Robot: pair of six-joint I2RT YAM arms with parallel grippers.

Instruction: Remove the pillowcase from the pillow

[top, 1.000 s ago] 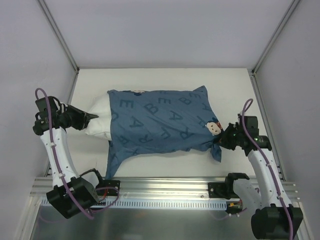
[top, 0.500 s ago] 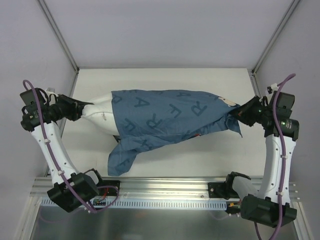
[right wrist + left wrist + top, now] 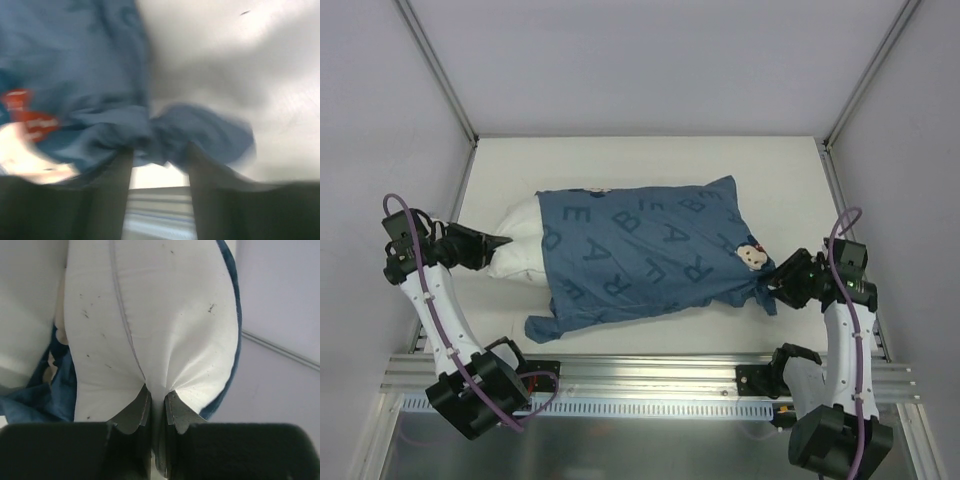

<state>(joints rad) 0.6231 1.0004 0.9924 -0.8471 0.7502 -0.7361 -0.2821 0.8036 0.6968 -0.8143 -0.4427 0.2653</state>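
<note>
The blue pillowcase [image 3: 640, 250] with dark letters and a mouse face [image 3: 750, 256] lies across the table, still covering most of the pillow. The white pillow [image 3: 520, 245] sticks out of its left end. My left gripper [image 3: 500, 242] is shut on a pinch of the pillow's white fabric [image 3: 150, 315], with the jaws tight around the fold [image 3: 157, 395]. My right gripper [image 3: 775, 283] is at the pillowcase's bunched right corner [image 3: 200, 135]. Its fingers stand apart in the blurred right wrist view, with the corner resting at the fingertips [image 3: 160, 155].
The white table [image 3: 650, 160] is enclosed by grey walls at the back and sides. An aluminium rail [image 3: 650, 375] runs along the near edge between the arm bases. A loose flap of pillowcase [image 3: 545, 325] trails toward the rail at the front left.
Half a second ago both arms held the pillow stretched and raised. Now it has sagged with its left end still held up, both arms have come nearer, and the right jaws have opened off the corner.
</note>
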